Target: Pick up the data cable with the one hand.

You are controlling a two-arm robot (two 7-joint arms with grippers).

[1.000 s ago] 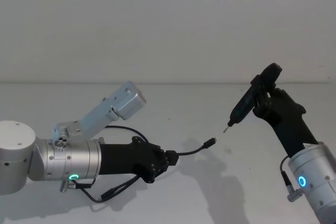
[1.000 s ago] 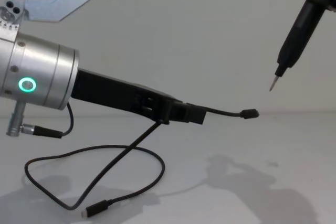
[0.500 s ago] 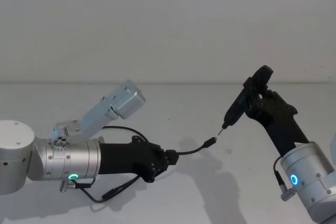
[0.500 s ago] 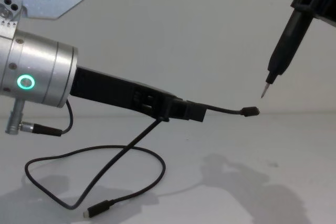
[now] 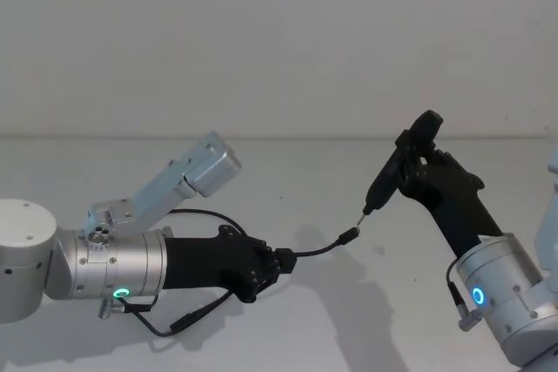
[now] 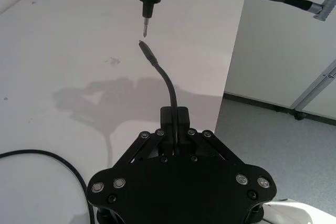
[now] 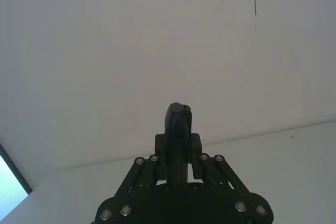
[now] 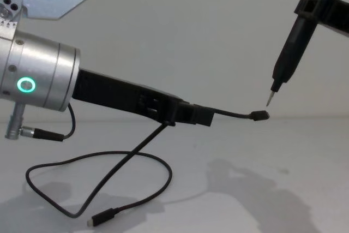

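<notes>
My left gripper [image 5: 283, 260], a long black gripper on a silver cylinder with a green ring, is shut on the data cable [image 5: 318, 251] above the table. The cable's short free end curves forward to a small plug [image 8: 260, 115]. Its long remainder hangs down and loops on the table [image 8: 109, 178], ending in a second plug [image 8: 101, 219]. The left wrist view shows the cable [image 6: 168, 85] rising from between the closed jaws. My right gripper [image 5: 417, 177] is shut on a slim black pen-like tool [image 8: 289, 53], whose metal tip [image 8: 269, 102] hovers just above the free plug.
The white table [image 5: 349, 320] meets a plain wall behind. Its side edge [image 6: 231, 56] drops to grey floor in the left wrist view. A silver-blue bracket [image 5: 187, 176] sticks up from the left arm. A short wire with a metal barrel connector [image 8: 38, 133] hangs from the left cylinder.
The right arm has moved left and down, bringing the tool's tip close to the cable's free plug. The left gripper and the cable have stayed put.
</notes>
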